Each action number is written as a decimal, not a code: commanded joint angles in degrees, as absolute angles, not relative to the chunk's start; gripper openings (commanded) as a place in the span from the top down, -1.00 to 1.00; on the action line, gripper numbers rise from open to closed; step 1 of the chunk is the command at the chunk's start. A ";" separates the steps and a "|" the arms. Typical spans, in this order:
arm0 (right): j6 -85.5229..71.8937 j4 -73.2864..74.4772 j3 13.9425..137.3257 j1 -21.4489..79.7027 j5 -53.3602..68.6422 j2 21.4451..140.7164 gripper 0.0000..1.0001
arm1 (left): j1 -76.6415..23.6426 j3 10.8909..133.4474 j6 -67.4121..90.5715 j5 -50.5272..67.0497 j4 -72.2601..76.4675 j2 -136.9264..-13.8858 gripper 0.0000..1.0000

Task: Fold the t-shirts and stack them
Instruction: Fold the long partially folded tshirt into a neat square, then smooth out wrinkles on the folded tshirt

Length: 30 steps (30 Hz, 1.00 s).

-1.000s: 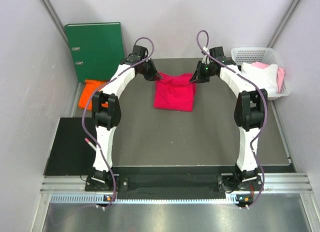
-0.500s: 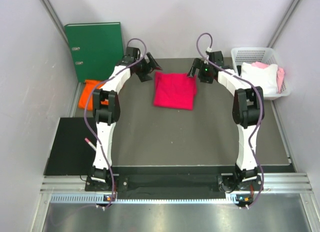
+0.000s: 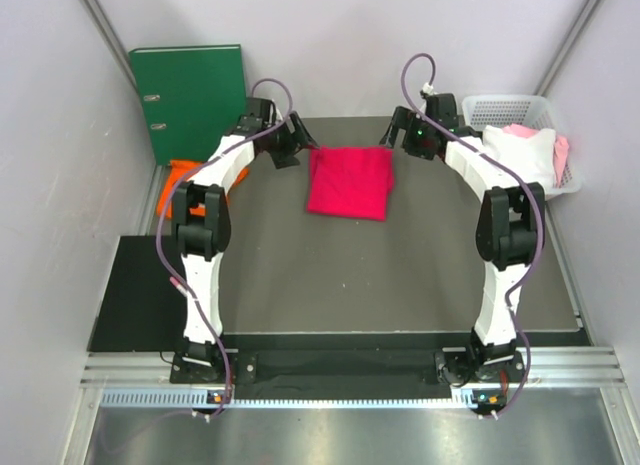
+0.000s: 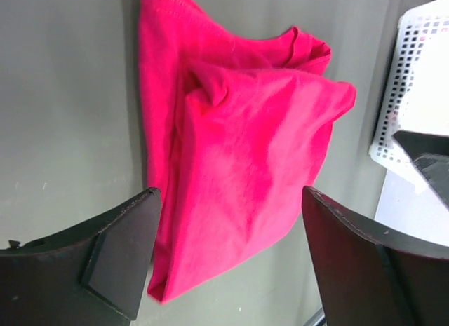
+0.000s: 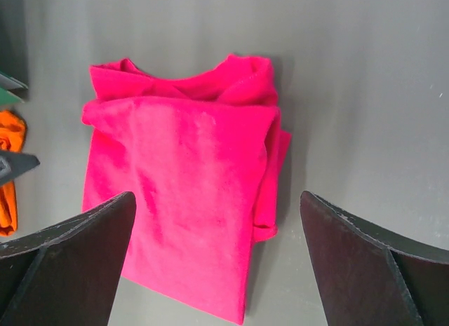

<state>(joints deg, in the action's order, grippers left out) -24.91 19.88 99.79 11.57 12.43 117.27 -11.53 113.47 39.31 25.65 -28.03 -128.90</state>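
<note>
The crimson-pink t-shirt (image 3: 349, 182) lies folded into a rectangle on the grey table, neck end toward the back wall. My left gripper (image 3: 297, 143) hangs open just off its far left corner, touching nothing. My right gripper (image 3: 393, 138) hangs open off the far right corner, also free. In the left wrist view the shirt (image 4: 238, 158) shows between the wide-apart fingers of the left gripper (image 4: 230, 196), below them. The right wrist view shows the same shirt (image 5: 179, 179) under the open right gripper (image 5: 217, 200). The orange t-shirt (image 3: 183, 173) lies crumpled at the left edge, partly behind the left arm.
A green ring binder (image 3: 190, 100) stands at the back left corner. At the back right, a white basket (image 3: 500, 107) holds white and pink cloth. A black mat (image 3: 135, 290) lies to the left of the table. Walls close in on both sides.
Both grippers were shut on the pink shirt's far corners; they have opened, let go, and drawn back and outward. The shirt now lies flat.
</note>
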 commanded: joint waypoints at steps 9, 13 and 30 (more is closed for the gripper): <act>-27.86 18.02 92.56 12.39 10.72 112.68 -0.99 | -11.69 127.87 47.10 32.25 -13.37 -143.42 -0.60; -27.95 17.76 90.36 12.48 10.28 111.27 -0.99 | -11.69 129.90 51.84 33.57 -8.89 -145.98 -0.50; -25.49 21.53 97.73 11.95 11.86 117.77 -0.99 | -9.94 130.79 61.52 35.69 2.55 -148.54 1.00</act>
<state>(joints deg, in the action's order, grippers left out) -26.55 21.47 94.80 11.88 11.05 116.27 -11.35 129.45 59.13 35.00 -3.97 -150.30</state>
